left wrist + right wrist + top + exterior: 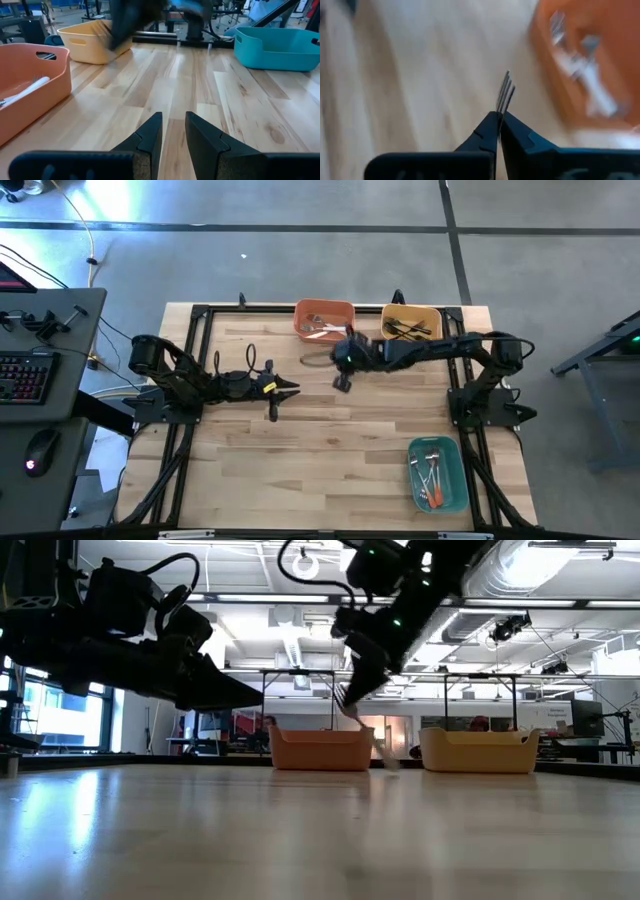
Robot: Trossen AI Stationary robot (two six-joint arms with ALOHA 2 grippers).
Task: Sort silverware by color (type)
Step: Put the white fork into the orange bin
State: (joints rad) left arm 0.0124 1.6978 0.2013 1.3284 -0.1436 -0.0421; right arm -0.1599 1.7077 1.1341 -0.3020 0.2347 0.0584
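The right claw (499,119) grips a silver-tined fork (505,92), tines pointing forward. The orange rectangular plastic bin (323,318) lies just beyond it on the bench's far side; the left claw (290,389), narrowly parted, waits farther away.

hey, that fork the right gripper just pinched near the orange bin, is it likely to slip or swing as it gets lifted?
Probably it could pivot: the right gripper pinches the fork at one narrow spot, tines poking past the fingertips. It looks thin, stiff and light, so sagging seems unlikely. Smooth metal may slide.
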